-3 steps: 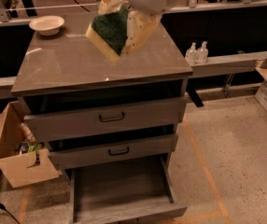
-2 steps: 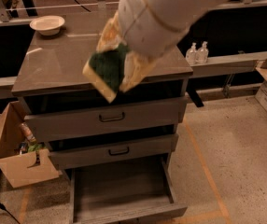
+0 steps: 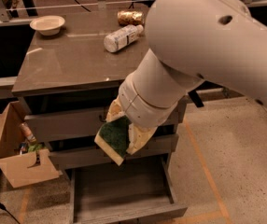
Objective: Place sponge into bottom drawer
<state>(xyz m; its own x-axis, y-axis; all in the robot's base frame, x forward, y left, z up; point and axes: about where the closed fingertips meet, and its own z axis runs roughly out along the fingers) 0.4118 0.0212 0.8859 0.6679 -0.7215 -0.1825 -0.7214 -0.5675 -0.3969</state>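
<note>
My gripper (image 3: 119, 136) hangs in front of the cabinet's middle drawer, above the open bottom drawer (image 3: 119, 195). It is shut on the sponge (image 3: 114, 138), a dark green layer on pale yellow foam, held between the cream fingers (image 3: 140, 135). The sponge is tilted, its lower corner pointing down over the drawer's flat floor. The bottom drawer is pulled out and its tray shows nothing inside. My large white arm (image 3: 203, 45) fills the upper right and hides the right part of the cabinet.
On the cabinet top (image 3: 68, 59) lie a white plastic bottle (image 3: 122, 37), a gold-brown can (image 3: 130, 17) and a pale bowl (image 3: 47, 24). A cardboard box (image 3: 17, 157) with items stands on the floor at the left. Two upper drawers are slightly open.
The arm has come down and forward. The sponge moved from above the cabinet top down past its front edge to the middle drawer's height, over the open bottom drawer.
</note>
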